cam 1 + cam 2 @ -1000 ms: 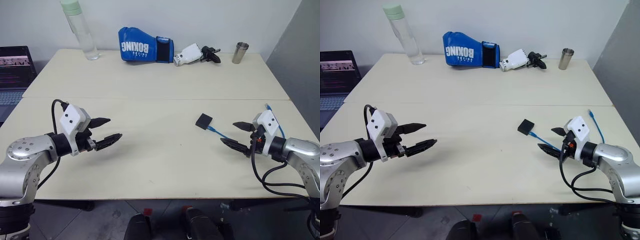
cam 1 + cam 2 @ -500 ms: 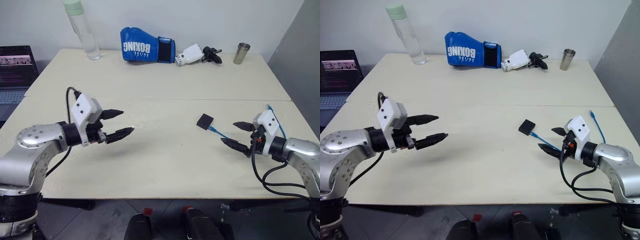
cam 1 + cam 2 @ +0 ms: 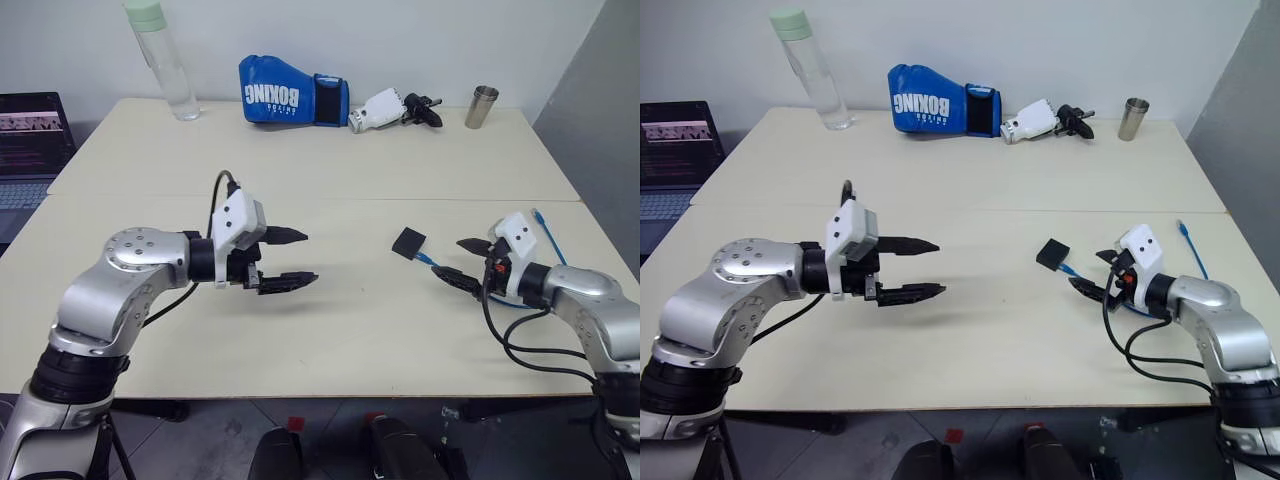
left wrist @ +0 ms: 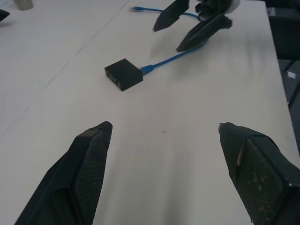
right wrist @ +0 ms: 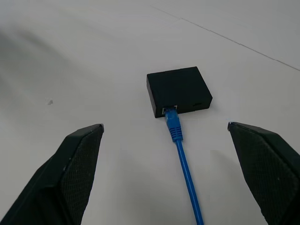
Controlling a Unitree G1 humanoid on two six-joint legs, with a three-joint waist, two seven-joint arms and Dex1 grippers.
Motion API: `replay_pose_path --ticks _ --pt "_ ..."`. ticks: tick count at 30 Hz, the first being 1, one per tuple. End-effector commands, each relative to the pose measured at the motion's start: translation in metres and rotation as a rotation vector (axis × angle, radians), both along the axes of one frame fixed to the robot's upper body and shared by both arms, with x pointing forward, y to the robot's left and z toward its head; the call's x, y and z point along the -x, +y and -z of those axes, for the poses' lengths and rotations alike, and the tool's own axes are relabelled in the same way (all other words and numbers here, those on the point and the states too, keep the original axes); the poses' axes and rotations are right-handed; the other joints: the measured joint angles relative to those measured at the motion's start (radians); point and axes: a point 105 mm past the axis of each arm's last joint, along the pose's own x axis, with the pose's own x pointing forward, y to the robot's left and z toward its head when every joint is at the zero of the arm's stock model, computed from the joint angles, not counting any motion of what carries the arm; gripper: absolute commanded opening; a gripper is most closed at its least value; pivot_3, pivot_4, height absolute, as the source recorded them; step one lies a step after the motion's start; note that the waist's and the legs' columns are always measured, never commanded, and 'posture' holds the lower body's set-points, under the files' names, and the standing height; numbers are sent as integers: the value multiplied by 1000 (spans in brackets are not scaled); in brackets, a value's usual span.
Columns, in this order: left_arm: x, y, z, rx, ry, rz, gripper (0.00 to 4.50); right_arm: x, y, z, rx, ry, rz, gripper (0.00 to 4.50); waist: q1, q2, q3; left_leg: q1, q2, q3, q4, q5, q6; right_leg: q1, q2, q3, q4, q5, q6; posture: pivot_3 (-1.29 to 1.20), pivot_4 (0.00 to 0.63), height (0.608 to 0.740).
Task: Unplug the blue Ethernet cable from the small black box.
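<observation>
The cable (image 5: 179, 140) is plugged into the box (image 5: 178, 90); both the left gripper (image 3: 290, 259) and right gripper (image 3: 459, 262) hover with jaws apart

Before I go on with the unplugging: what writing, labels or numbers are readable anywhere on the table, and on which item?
"BOXING": large white letters, seen upside down, on the blue boxing glove at the far edge of the table.
A smaller white line under it on the glove: too small to read.
Laptop screen at the far left: lines of text, too small to read.
Small black box, blue cable, bottle, metal cup: no readable marking.
</observation>
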Motion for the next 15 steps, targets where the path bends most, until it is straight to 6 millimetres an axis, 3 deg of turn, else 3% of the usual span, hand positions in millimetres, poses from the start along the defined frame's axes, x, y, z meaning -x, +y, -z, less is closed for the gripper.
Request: replay_pose_path --ticks 1,13,15 --pt "0 -2 -6 -10 -39 25 3879 -10 4 2 4 1 -35 4500 0 0 0 0 0 0 0 0 0 0 0 0 0 0 0 0 150 740" --pt "-3 2 -5 -17 -41 20 3879 -36 16 30 56 60 -109 4500 -3 0 0 0 1 0 0 1 -2 0 0 0 0 1 0 0 150 740" --pt "-3 2 -5 -17 -42 18 3879 -37 15 34 69 68 -121 4029 -3 0 0 0 0 0 0 1 -2 0 0 0 0 1 0 0 150 740"
